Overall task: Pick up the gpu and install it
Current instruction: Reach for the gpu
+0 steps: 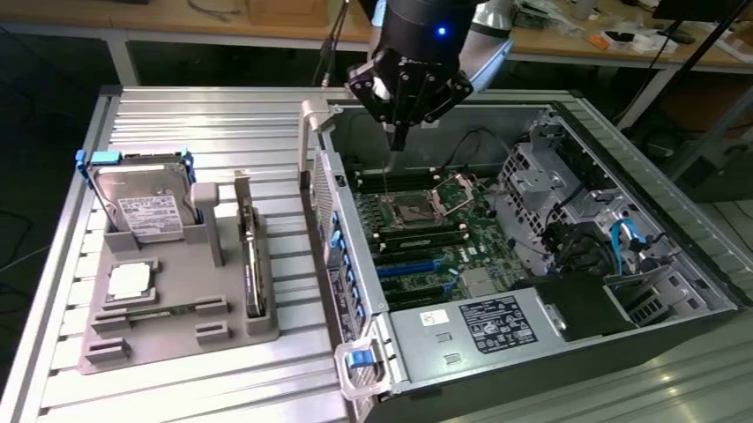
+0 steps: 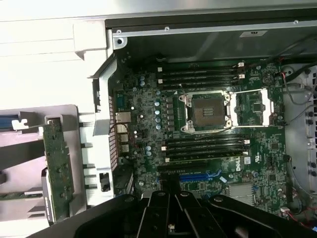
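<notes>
The black two-fingered gripper (image 2: 171,198), jaws clenched on nothing, hangs over the green motherboard (image 1: 412,240) inside the open grey metal computer case (image 1: 320,189). In the exterior view, between seven and eight o'clock from it and well apart, the thin dark gpu card (image 1: 249,256) stands on edge in the grey plastic holder (image 1: 176,330), at four o'clock of the silver hard drive (image 1: 147,207).

gpu (image 2: 58,166): matt circuit board | holder (image 1: 176,326): matt grey, likely plastic | table (image 1: 176,115): ribbed bare metal | case (image 1: 518,110): dull sheet metal
</notes>
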